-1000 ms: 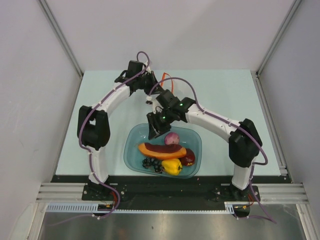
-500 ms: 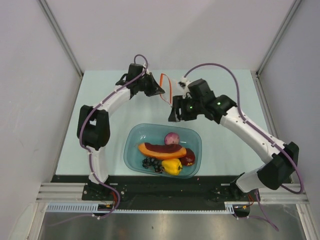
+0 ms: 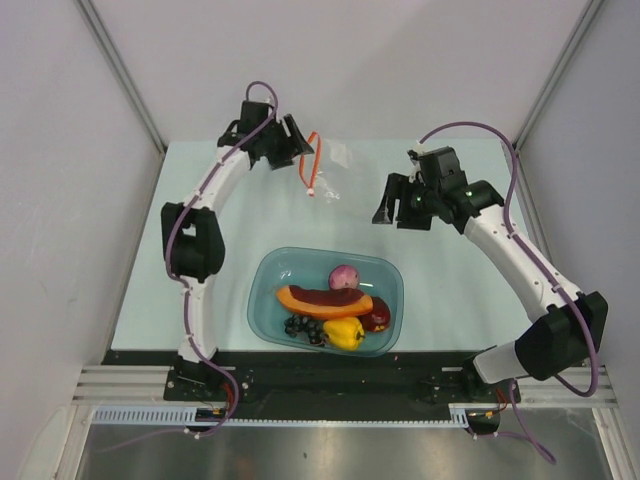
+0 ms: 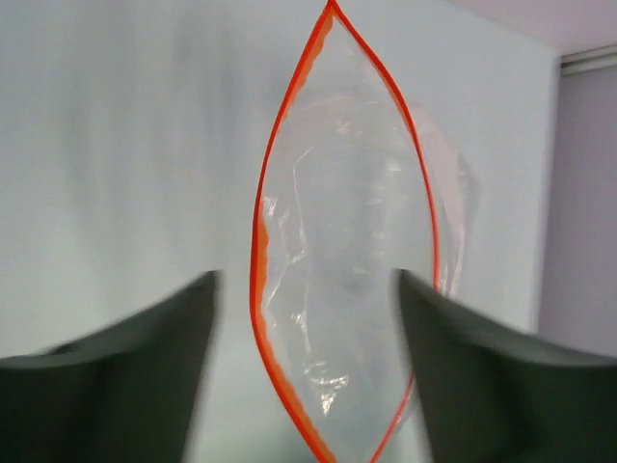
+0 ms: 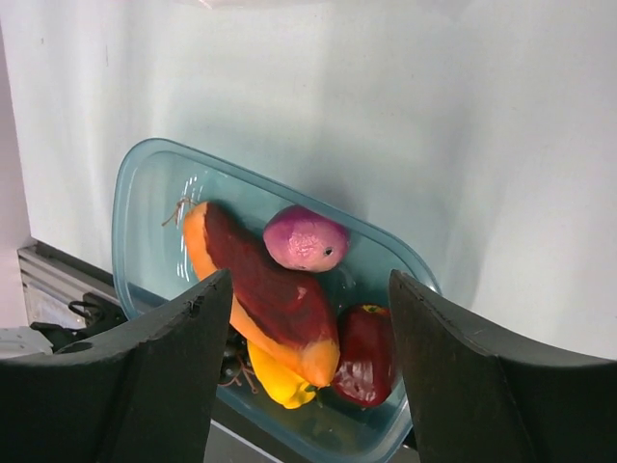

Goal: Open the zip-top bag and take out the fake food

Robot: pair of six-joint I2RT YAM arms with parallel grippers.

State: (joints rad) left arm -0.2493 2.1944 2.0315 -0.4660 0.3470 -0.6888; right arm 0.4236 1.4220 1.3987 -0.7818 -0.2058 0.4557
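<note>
Two arms work over the worktop (image 3: 440,300) in the top view. Since half a second ago the left arm (image 3: 190,255) has drawn back toward the far left. The right arm (image 3: 520,258) has swung out to the right, away from the middle, where its jaws then stood just beside the bag. The zip-top bag (image 3: 332,168) is now just beside the left jaws, its orange-red zip strip (image 3: 313,160) nearest them, and well apart from the right jaws. From this view I cannot tell whether it touches the left jaws. The fake food sits unmoved in the teal tub (image 3: 262,275) near the arm bases: onion (image 3: 344,277), long slice (image 3: 323,300), berry cluster (image 3: 303,326), yellow pepper (image 3: 344,333) and apple (image 3: 377,320).

Left wrist view, somewhat blurred: the left jaws stand partly apart and clamp nothing. The bag's mouth gapes in a lens shape in the gap between them, with pale worktop showing through the clear film. Contact with either finger is not clear.

Right wrist view: the right jaws stand wide apart with nothing between them. Beyond them lies the tub, holding the onion, slice, pepper and apple.
</note>
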